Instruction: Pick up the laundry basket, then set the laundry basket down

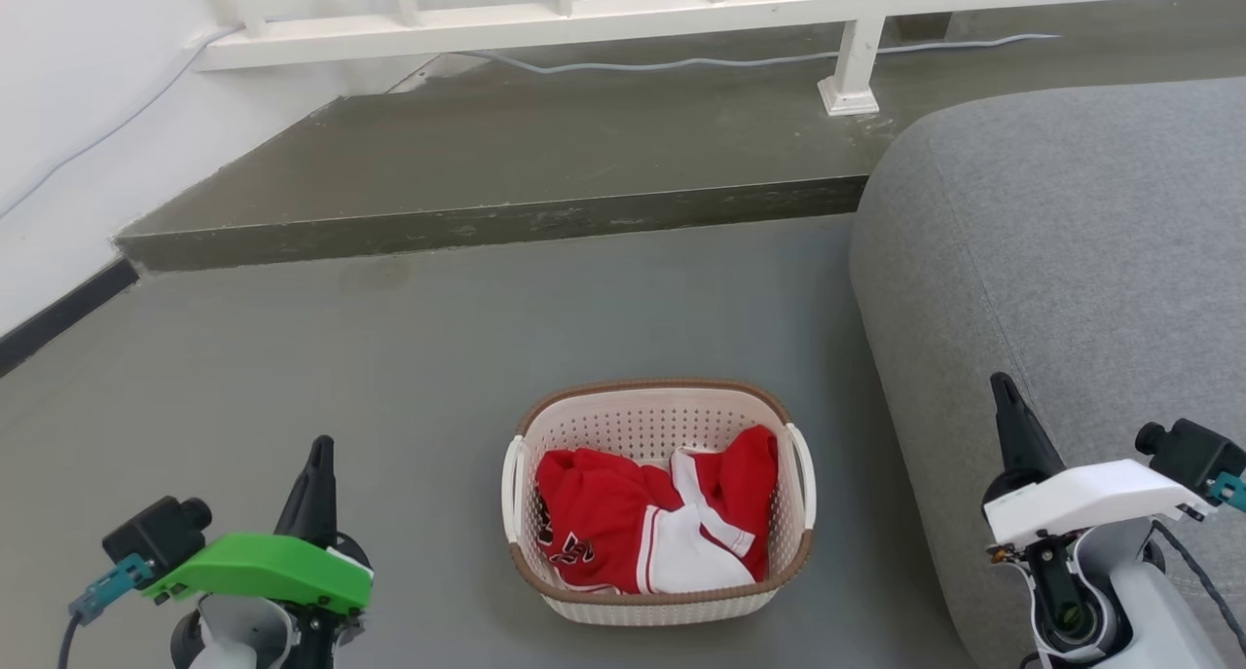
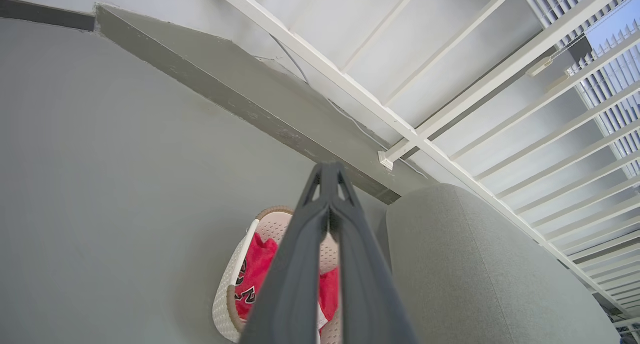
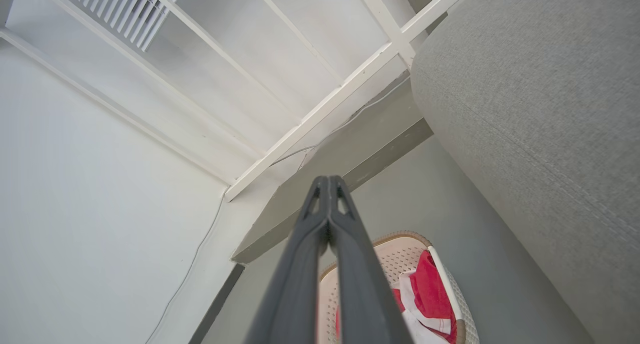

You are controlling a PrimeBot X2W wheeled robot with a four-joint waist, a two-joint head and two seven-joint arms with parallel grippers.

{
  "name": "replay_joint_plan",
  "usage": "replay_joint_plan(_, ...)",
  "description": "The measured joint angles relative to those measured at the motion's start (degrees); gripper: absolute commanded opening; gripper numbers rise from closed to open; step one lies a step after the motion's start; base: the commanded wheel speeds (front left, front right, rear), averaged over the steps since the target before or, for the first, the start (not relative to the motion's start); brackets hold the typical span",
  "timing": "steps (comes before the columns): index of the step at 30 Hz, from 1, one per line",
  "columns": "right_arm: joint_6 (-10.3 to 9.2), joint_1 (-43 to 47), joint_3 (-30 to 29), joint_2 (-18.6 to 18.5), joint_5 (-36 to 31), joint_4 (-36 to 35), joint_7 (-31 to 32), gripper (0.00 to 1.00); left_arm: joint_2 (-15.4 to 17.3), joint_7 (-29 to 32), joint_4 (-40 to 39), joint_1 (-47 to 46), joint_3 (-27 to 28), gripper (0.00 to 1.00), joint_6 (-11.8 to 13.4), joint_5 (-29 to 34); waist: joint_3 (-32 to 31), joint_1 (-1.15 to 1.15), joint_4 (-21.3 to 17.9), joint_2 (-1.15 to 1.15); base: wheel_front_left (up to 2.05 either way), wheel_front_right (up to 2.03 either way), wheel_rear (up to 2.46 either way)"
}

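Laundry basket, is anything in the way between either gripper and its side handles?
Nothing visible. Bare floor separates the left gripper from the left handle of the laundry basket. The right gripper shows against the grey sofa, which stands close beside the right handle, a strip of floor between.

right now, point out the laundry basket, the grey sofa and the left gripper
laundry basket point(image 1: 647, 426), head view, far inner wall
grey sofa point(image 1: 1071, 260), head view, top surface
left gripper point(image 1: 319, 455), head view, closed fingertips

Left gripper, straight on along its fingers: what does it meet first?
The left gripper would probably clear the laundry basket and meet the raised step first; depth is unclear.
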Motion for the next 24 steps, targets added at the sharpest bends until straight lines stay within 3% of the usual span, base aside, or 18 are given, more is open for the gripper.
replay_joint_plan(24, 1.09, -0.09, -4.6, 1.12, 15.5, -0.03, 4.53, 0.0, -0.01, 4.53, -0.94, 0.0, 3.77, 0.0, -0.48, -14.67, -0.17, 0.0, 0.59, 0.0, 0.0, 0.0, 0.0)
